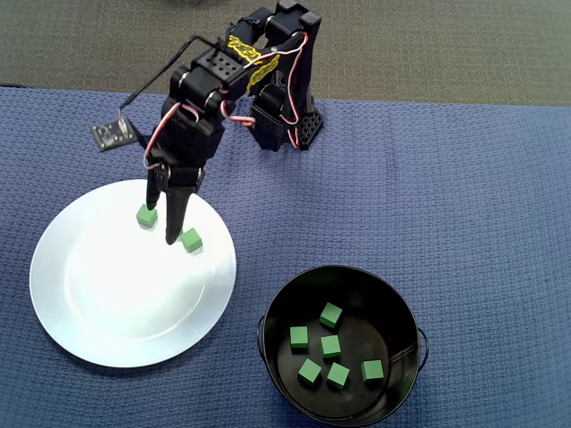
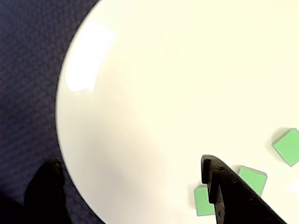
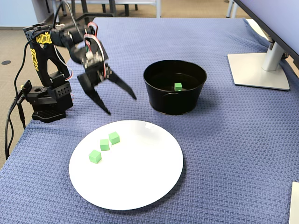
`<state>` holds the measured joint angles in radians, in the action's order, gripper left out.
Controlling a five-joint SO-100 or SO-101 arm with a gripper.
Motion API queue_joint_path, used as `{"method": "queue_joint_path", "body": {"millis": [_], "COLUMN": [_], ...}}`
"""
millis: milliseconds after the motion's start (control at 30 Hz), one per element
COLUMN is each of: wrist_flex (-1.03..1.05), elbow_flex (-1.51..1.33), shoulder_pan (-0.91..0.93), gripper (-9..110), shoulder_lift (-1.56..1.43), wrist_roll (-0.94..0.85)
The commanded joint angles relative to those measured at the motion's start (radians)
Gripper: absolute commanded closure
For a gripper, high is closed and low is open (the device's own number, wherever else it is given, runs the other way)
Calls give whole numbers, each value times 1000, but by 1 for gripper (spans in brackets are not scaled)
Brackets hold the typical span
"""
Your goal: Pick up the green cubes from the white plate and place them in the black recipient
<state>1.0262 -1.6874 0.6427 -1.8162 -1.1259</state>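
A blue woven cloth (image 3: 224, 140) carries the white plate (image 3: 140, 186), the black recipient (image 3: 175, 100) and a monitor stand (image 3: 259, 70).

This looks like an office or a lab bench inside one. A table draped in a blue waffle-weave cloth (image 3: 224, 140) carries the silver foot and stem of a computer monitor stand (image 3: 261, 70) at the right of the fixed view, with the monitor's lower edge just above it. Behind the table lies grey-brown short-pile carpet (image 1: 428, 45), and metal furniture legs (image 3: 84, 5) stand at the far edge. A small black hobby robot arm (image 3: 46, 70) is mounted on the cloth.
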Motion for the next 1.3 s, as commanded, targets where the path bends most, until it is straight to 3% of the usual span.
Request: {"method": "queue_joint_path", "body": {"millis": [0,400,567,733,867,1267], "wrist_flex": [-75,-78,-41,-198,-199,-288], "elbow_flex": [-114,-256,-259,-336,-347,-357], "shoulder_pan": [11,-64,-78,-60,-49,-48], "gripper": [70,72,71,70,71,73], "shoulder_lift": [-61,-29,-15,9,37,84], "wrist_roll": [-8,81,-91,-284,-350,-253]}}
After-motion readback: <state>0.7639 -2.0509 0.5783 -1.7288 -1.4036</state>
